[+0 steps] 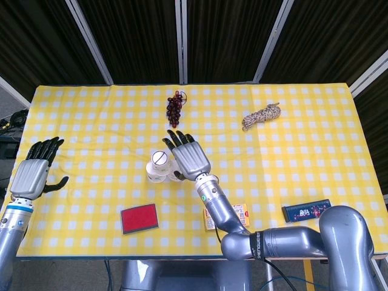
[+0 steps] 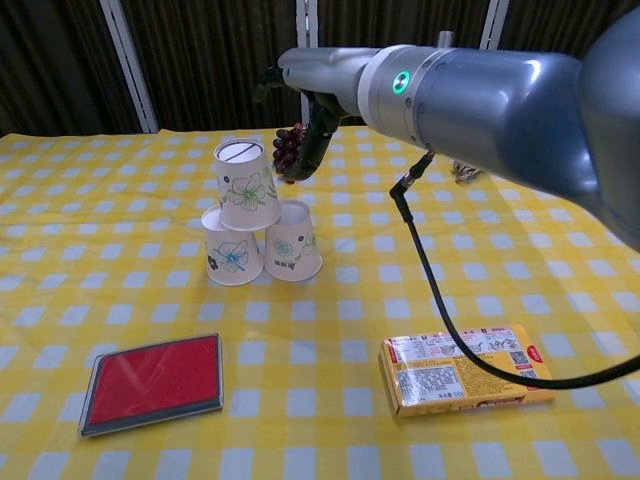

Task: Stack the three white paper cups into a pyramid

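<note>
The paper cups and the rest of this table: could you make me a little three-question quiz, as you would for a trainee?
1. True or false: the top cup rests upside down on the two lower cups.
2. What is the right hand holding? A) a cup B) the grapes C) nothing
3. Fill in: the yellow box lies to the ____ of the red pad in the chest view.

Key: 1 true. 2 C: the fingers are spread, clear of the cups. 3 right.

Our right hand (image 1: 189, 159) hovers just right of the cup stack (image 1: 160, 167), fingers spread, holding nothing. Our left hand (image 1: 34, 174) waits well left of it, fingers loosely apart.
</note>
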`<state>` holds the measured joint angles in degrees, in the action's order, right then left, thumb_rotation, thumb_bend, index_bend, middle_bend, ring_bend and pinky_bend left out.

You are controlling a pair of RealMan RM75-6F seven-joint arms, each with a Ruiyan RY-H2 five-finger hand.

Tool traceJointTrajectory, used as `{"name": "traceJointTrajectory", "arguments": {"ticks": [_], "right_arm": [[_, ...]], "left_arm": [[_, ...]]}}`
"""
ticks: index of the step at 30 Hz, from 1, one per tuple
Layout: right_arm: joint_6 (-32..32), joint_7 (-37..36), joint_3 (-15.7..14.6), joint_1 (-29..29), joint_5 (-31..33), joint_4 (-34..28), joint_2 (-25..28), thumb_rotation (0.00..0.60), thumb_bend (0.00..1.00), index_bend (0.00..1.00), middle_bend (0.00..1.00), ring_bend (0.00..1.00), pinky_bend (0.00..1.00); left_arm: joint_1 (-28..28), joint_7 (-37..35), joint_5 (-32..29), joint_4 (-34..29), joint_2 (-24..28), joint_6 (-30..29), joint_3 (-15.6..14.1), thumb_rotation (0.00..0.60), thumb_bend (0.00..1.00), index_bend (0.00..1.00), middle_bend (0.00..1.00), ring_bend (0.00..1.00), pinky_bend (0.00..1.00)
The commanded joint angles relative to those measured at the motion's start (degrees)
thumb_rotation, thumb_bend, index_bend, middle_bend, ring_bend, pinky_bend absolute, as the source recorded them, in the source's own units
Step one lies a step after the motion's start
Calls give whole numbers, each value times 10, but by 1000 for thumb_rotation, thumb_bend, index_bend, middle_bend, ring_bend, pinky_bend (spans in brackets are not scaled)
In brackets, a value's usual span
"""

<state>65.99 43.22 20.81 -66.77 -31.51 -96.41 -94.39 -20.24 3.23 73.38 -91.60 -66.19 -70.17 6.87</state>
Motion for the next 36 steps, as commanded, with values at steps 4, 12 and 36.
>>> {"name": "traceJointTrajectory", "arguments": {"ticks": [4, 12, 36], "right_arm": [[57, 12, -19, 39, -27, -44, 60, 600, 157, 134, 0, 0, 84], [135, -87, -112, 183, -148, -92, 176, 600, 154, 72, 0, 0, 0], [272, -393, -259, 500, -410, 130, 195, 600, 143, 0, 0, 0, 0]], "left_arm": [[2, -3, -1, 4, -1, -2, 1, 600, 305, 0, 0, 0, 0], [6, -3, 13, 5, -3, -11, -3, 600, 275, 0, 0, 0, 0], [60, 23, 64, 46, -37, -70, -52, 600, 166, 0, 0, 0, 0]]}}
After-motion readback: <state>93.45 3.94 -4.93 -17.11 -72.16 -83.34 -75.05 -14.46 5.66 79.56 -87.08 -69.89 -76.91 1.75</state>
